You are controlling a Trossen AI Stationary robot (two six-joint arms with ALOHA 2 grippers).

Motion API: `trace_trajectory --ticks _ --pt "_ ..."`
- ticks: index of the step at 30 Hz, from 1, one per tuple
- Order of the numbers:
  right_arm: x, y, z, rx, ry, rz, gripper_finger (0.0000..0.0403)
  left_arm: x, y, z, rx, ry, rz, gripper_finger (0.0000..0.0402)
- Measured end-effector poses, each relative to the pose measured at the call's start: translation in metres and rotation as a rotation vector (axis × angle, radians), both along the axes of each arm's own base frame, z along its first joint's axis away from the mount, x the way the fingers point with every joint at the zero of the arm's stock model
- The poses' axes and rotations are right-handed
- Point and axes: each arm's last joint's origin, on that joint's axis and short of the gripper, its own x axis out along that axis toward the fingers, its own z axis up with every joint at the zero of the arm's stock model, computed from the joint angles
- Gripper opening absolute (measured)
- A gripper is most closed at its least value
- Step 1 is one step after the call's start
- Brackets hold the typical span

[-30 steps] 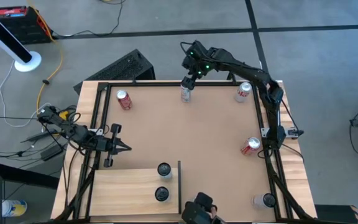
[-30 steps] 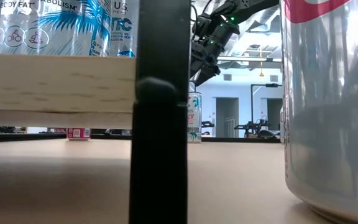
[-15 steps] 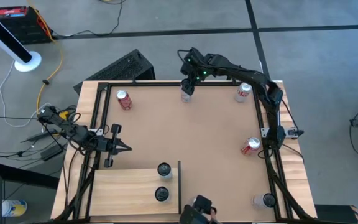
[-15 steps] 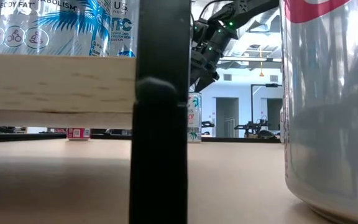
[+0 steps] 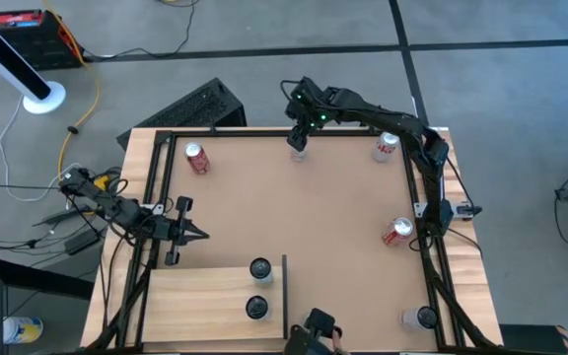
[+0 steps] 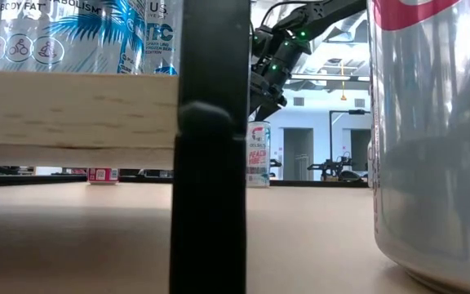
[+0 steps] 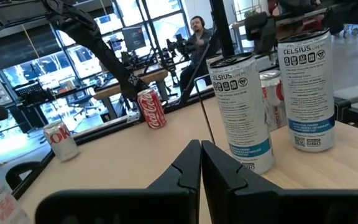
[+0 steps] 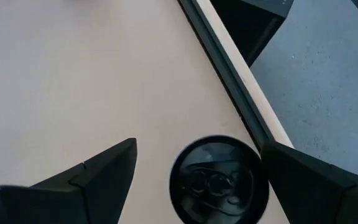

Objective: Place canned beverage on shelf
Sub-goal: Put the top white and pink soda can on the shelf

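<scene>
- High view: the right gripper (image 5: 300, 126) hangs over the far edge of the table (image 5: 294, 212), directly above an upright can (image 5: 297, 147) that stands near the far rail. From here its fingers cannot be made out. The left gripper (image 5: 191, 234) rests at the table's left side, pointing inward, its fingers pressed together to a point. The shelf (image 5: 200, 296), a pale board at the near left with a black rail (image 5: 284, 293) on its right edge, carries two upright cans: one (image 5: 260, 268) just beside the rail and another (image 5: 256, 308) nearer the front. Other cans stand about the table: a red one (image 5: 197, 159) at far left, one (image 5: 387, 146) at far right, a red one (image 5: 396, 232) by the right rail, and one (image 5: 422, 318) at the near right corner.
- Low view: the right gripper (image 6: 265, 86) sits just above the can (image 6: 258, 154), which stands upright on the table well back. The shelf edge (image 6: 72, 106) and its black post (image 6: 210, 163) fill the left; a large can (image 6: 431, 131) looms at the right.
- Left wrist view: the left gripper's fingers (image 7: 188, 171) are clenched together with nothing between them. Two tall white cans (image 7: 240, 112) (image 7: 306, 90) stand ahead, apparently those on the shelf, and a red can and a silver one stand farther off.
- Right wrist view: the right gripper (image 8: 199, 171) looks straight down on the can top (image 8: 219, 179); its fingers (image 8: 98, 171) are spread wide on either side of the can, apart from it, the jaws released.
</scene>
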Motion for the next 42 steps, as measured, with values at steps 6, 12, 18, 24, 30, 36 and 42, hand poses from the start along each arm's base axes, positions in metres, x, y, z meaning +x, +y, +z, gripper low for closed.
trace_trajectory --ticks 6,12,18,24,30,36,42 --pt "0.001 0.001 0.001 -0.016 0.002 0.022 0.0368 0.0 0.0 -0.001 0.009 0.011 0.0 0.0" --pt "-0.001 0.001 0.004 -0.034 0.004 0.042 0.0368 0.0 0.0 -0.002 0.012 0.014 0.0 0.0" --pt "-0.006 -0.001 0.006 -0.042 0.029 0.061 0.0368 0.0 0.0 -0.002 0.012 0.015 0.001 0.0" --pt "-0.013 -0.003 0.004 -0.018 0.071 0.05 0.0368 0.0 0.0 -0.002 0.012 0.015 0.001 0.0" --pt "-0.014 -0.004 0.002 -0.011 0.079 0.046 0.0368 0.0 0.0 -0.002 0.012 0.015 0.001 0.0" --pt "-0.014 -0.005 0.002 -0.016 0.081 0.039 0.0368 0.0 0.0 -0.002 0.012 0.015 0.0 0.0" --pt "-0.015 -0.006 0.002 -0.042 0.1 0.017 0.0368 0.0 0.0 -0.002 0.012 0.015 0.0 0.0"
